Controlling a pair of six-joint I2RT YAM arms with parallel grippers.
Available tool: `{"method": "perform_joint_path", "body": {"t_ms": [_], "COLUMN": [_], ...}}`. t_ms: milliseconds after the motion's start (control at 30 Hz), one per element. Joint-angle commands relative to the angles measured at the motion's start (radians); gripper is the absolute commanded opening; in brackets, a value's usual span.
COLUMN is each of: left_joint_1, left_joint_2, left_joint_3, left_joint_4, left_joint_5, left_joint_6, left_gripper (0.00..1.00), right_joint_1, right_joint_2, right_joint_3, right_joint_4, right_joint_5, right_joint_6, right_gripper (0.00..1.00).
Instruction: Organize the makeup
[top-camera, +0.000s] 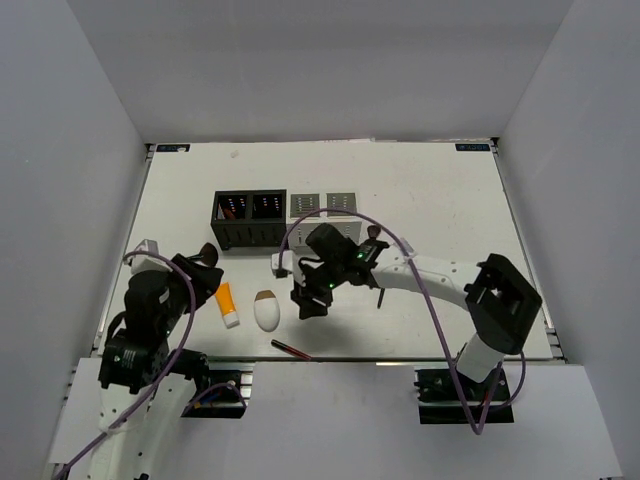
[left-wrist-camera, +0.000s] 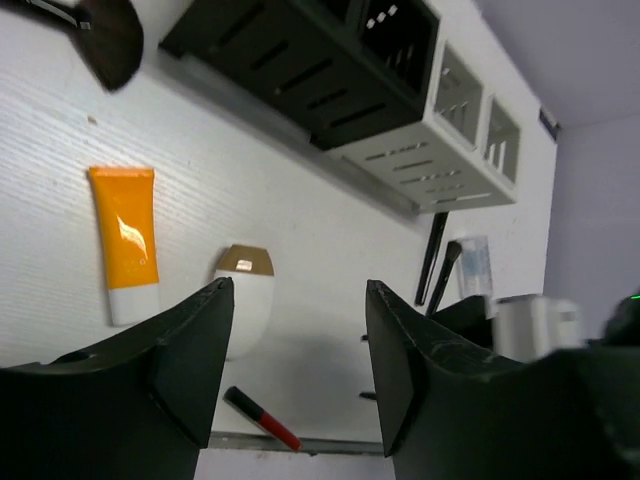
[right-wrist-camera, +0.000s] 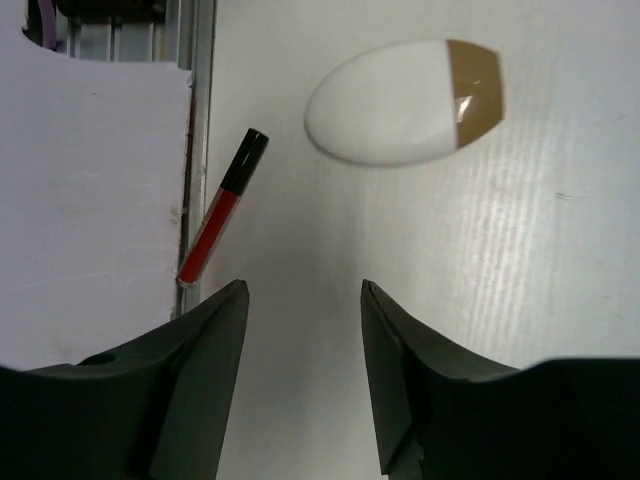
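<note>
An orange tube with a white cap (top-camera: 227, 304) and a white egg-shaped piece with a brown tip (top-camera: 266, 310) lie side by side near the front edge. A thin dark-red stick (top-camera: 291, 349) lies at the table's front edge. My left gripper (top-camera: 205, 272) is open and empty, just left of the tube (left-wrist-camera: 125, 240). My right gripper (top-camera: 308, 300) is open and empty, just right of the egg (right-wrist-camera: 405, 100), with the red stick (right-wrist-camera: 222, 218) ahead to its left. A black brush head (left-wrist-camera: 110, 40) shows in the left wrist view. A clear bottle (left-wrist-camera: 475, 265) lies beside thin black sticks (left-wrist-camera: 435, 260).
A black slotted organizer (top-camera: 250, 220) and a grey-white one (top-camera: 322, 208) stand side by side at mid-table. A thin black stick (top-camera: 381, 297) lies under the right arm. The table's front edge and metal rail (right-wrist-camera: 195, 120) run close by the red stick.
</note>
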Motion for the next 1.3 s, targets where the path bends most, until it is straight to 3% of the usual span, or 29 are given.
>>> {"method": "perform_joint_path", "body": {"t_ms": [0,333,567,1133,1267], "left_joint_1": [0.007,-0.002,-0.002,-0.011,-0.011], "left_joint_2": [-0.031,-0.123,-0.154,-0.172,-0.168], "left_joint_3": [0.089,0.163,0.189,0.221,0.226], "left_joint_4": [-0.030,-0.166,-0.217,-0.277,-0.278], "left_joint_5": [-0.090,-0.162,-0.179,-0.187,-0.197], "left_joint_6": [0.035,0.038,0.034,0.051,0.058], "left_gripper": [0.66,0.68,0.68,0.70,0.70], "right_joint_1": [0.050,0.235,0.295,0.341,0.343], "right_joint_2": [0.052,0.181,0.207,0.330,0.346], "right_joint_3": [0.071,0.160,0.156,0.208,0.196], "right_joint_4": [-0.047,-0.081,-0.061,-0.003,0.005], "right_joint_5": [0.084,0.189,0.254,0.418,0.430], "right_joint_6": [0.020,0.120,0.163,0.214,0.206], "right_gripper": [0.57,0.58,0.56,0.51,0.45]}}
